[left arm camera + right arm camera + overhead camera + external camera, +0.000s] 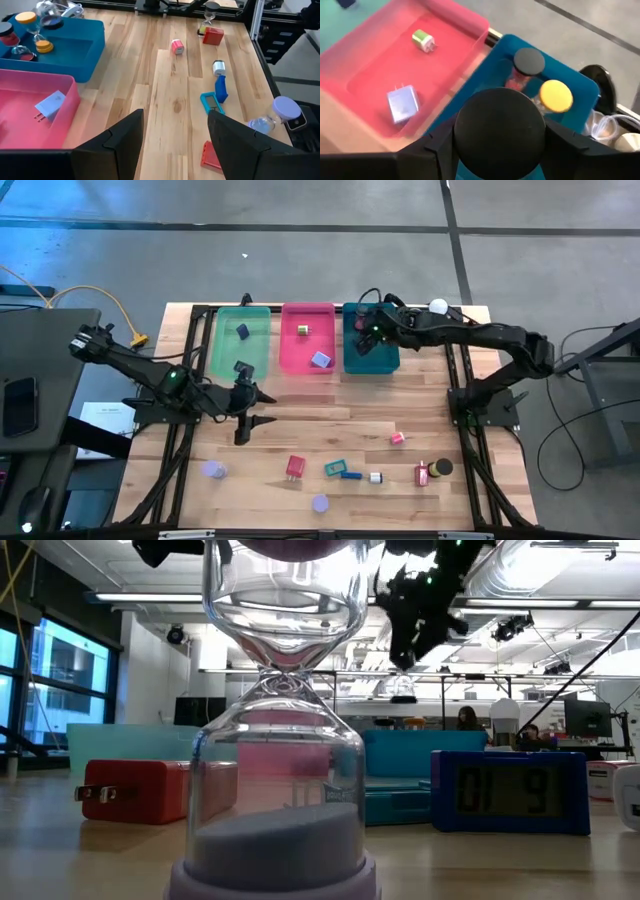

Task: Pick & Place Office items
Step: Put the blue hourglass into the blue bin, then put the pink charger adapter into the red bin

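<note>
My right gripper [368, 338] hangs over the teal tray [385, 362], shut on an item of which only a black round cap [500, 132] shows. In that tray lie hourglasses with a black cap [529, 60] and a yellow cap [556, 95]. My left gripper [245, 418] is open above the bare table in front of the green tray [222, 350], touching nothing. On the near table rest lavender hourglasses [213, 470] [320, 503], a red charger [295, 467], a teal clock [335, 468] and a pink charger [397, 438]. My right gripper has the black round cap pinched between its two fingers, one at each side of the rim [462, 135]. The fingers [432, 150] slant downward from the table's right side. The item is lifted clear above the teal tray; the cap hides what lies beneath it.
The pink tray [290, 360] holds a lavender charger [320, 360] and a green-and-white plug [302, 329]; the green tray holds a dark block [242, 331]. A red block [422, 474] and a black-capped hourglass [440, 468] stand near right. A white ball [438, 307] sits to the right of the teal tray.
</note>
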Robot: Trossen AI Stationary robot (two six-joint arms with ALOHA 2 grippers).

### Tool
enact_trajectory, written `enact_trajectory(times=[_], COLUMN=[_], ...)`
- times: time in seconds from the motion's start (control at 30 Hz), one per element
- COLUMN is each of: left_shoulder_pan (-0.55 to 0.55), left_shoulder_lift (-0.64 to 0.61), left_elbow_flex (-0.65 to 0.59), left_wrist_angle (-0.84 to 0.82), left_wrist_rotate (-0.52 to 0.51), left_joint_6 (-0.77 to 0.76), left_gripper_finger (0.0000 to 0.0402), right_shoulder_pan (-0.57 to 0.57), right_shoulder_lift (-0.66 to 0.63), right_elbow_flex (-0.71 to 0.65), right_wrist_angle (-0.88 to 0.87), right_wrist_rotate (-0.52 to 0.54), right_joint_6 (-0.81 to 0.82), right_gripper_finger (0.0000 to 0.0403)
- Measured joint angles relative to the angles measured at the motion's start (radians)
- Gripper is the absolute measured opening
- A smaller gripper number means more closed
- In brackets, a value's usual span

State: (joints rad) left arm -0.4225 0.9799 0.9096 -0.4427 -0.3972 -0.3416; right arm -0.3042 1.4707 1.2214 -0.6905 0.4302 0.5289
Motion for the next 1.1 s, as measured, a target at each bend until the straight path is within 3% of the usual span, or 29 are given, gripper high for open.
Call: enact_trajectory(times=[0.23,0.4,0.73,1.1], left_shoulder_pan=[-0.006,-0.006,-0.006,-0.006], left_shoulder_lift=[0.0,0.0,0.0,0.0], left_elbow_flex=[0.0,0.0,0.0,0.0], left_wrist_angle=[0.001,0.002,0.002,0.001], left_wrist_rotate=[0.001,0.0,0.0,0.0], left_joint_6=[0.0,0.0,0.0,0.001], left_gripper_finger=[0.0214,0.0214,0.0214,0.0214], right_shoulder_pan=[-0.035,-0.052,-0.087,-0.095], right_shoulder_lift=[0.069,0.154,0.285,0.282], right_elbow_flex=[-0.062,-0.063,-0.064,-0.063], right_wrist_angle=[0.13,0.191,0.286,0.292], right_wrist_rotate=[-0.053,-0.07,-0.097,-0.084], right_joint_6=[-0.006,-0.028,-0.059,-0.084], right_gripper_finger=[0.0195,0.0213,0.0197,0.0309])
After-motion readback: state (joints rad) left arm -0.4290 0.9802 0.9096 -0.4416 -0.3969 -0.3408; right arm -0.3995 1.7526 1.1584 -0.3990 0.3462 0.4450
